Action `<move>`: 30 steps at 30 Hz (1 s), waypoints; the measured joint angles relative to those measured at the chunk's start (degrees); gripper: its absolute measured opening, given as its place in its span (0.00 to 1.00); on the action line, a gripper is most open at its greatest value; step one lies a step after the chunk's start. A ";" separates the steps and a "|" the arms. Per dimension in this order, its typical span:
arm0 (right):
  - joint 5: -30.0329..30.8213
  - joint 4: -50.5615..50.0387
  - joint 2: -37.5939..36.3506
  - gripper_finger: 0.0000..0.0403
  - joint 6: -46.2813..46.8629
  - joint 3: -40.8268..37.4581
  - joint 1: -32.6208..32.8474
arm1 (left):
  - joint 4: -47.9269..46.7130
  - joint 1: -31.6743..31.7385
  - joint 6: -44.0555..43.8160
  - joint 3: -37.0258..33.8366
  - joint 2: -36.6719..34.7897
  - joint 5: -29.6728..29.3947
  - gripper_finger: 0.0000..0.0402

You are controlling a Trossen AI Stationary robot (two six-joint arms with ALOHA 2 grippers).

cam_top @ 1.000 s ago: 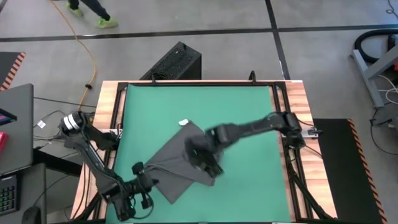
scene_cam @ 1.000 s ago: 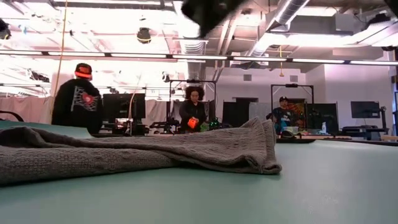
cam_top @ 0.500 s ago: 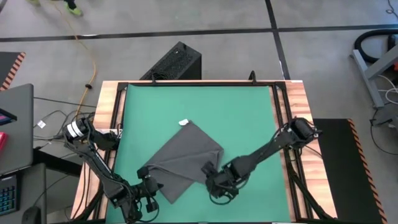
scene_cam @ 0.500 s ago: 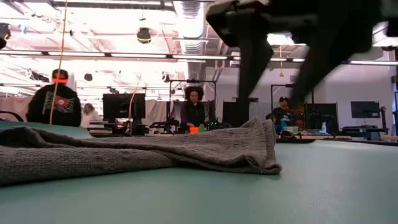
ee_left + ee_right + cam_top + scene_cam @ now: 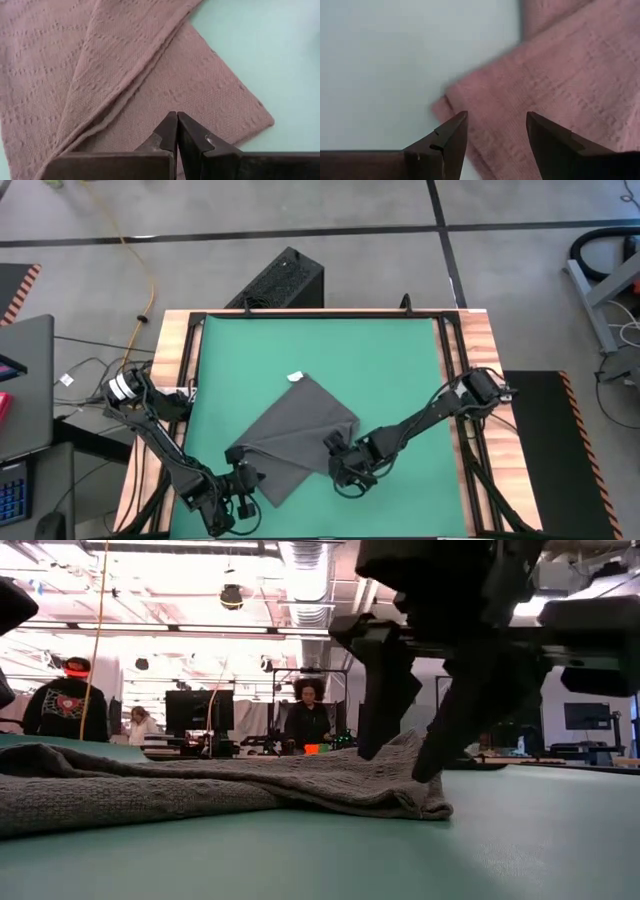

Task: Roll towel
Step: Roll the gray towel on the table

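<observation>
The dark grey towel point(image 5: 295, 430) lies on the green mat point(image 5: 380, 360) as a diamond, with a fold running across its near part and its small white tag point(image 5: 295, 377) at the far corner. My left gripper point(image 5: 243, 476) is shut over the towel's near-left part point(image 5: 176, 120). My right gripper point(image 5: 338, 466) is open at the towel's near-right corner point(image 5: 470, 100), with one finger on either side of the corner point(image 5: 420, 795). My left gripper's shut fingertips point(image 5: 172, 131) point down over the flat towel near its near edge; I cannot tell whether they touch it. My right gripper's open fingers point(image 5: 385, 700) come from above at the towel's corner; I cannot tell whether they touch the cloth.
Wooden rails point(image 5: 478, 340) frame the mat. A black box point(image 5: 285, 280) stands on the floor beyond the far edge. People point(image 5: 305, 720) stand in the room behind. Bare mat lies to the far side and the right point(image 5: 400, 395).
My right gripper has left the towel's middle, gone toward the table's near edge and come down at the towel's near-right corner. My left gripper has shifted a little toward the near edge, off the towel's left corner. The towel lies as before.
</observation>
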 joint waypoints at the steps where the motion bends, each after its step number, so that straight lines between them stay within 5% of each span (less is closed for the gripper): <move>1: -0.01 0.08 0.00 0.55 -0.36 -0.01 0.12 | 0.01 0.00 0.03 0.00 0.00 0.04 0.00; 19: -0.75 2.14 3.11 0.53 -1.18 -0.57 1.00 | 0.38 0.28 -1.56 0.00 0.00 0.61 0.00; 23: -0.22 0.88 3.54 0.42 2.38 -0.28 1.01 | 0.84 0.48 -0.73 0.00 0.02 0.65 0.00; 30: 0.04 -3.14 3.60 0.06 6.43 1.72 1.67 | 0.92 0.50 -0.20 0.02 0.04 -0.06 0.00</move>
